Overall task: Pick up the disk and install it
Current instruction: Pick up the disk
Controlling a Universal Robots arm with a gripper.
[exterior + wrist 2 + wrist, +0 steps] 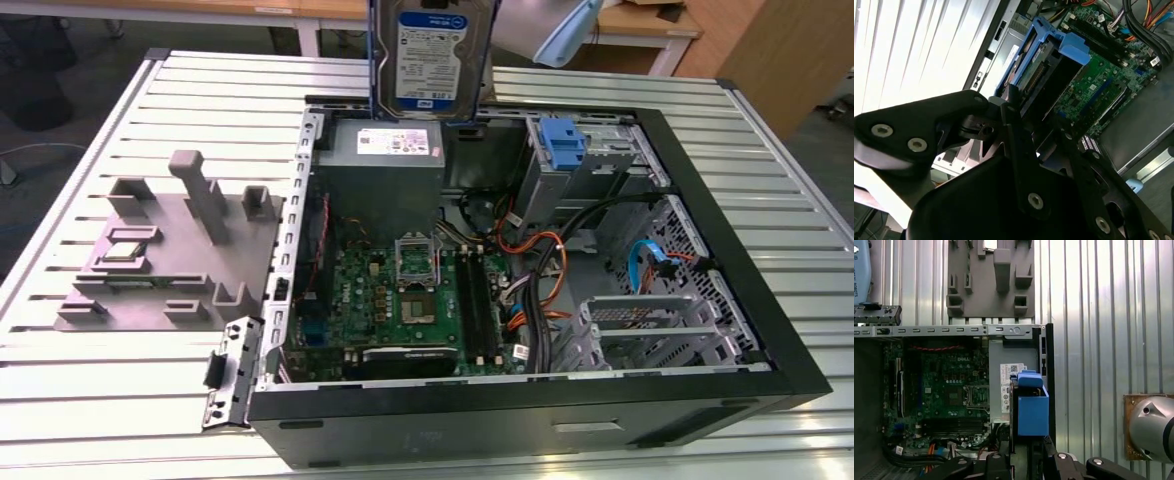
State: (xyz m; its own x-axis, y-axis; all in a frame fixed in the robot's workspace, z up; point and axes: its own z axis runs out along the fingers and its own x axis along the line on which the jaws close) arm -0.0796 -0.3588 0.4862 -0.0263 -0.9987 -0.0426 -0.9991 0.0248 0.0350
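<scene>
The end effector (1026, 452) is clenching the disk (430, 55) by its blue frame. It is hanging upright above the far wall of the open case (467, 425), probably for clearing the walls and cables.

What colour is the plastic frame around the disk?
Blue. The frame around the disk shows best in the first wrist view.
</scene>
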